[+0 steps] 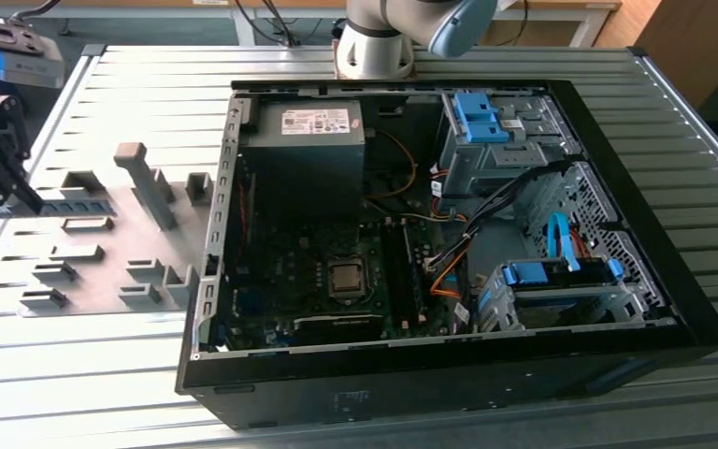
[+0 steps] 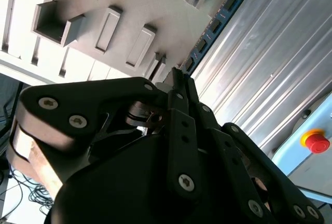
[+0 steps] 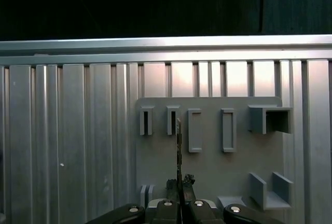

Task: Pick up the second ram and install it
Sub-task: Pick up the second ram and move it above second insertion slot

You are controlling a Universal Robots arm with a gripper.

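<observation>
The black metal claw had its two slim fingers pressed together on the middle of the second ram, a long, thin blue circuit-board stick with a row of black chips; the clamped part was hidden behind the fingers. In the first wrist view the stick showed edge-on, as a thin dark line; whether it touched the flat, matte grey plastic holder plate beneath could not be told. It lay near the plate's raised rectangular slot blocks, beside the ribbed, shiny aluminium table. In the exterior view the claw was partly cut off at the picture's left edge, well apart from the open black computer case.
</observation>
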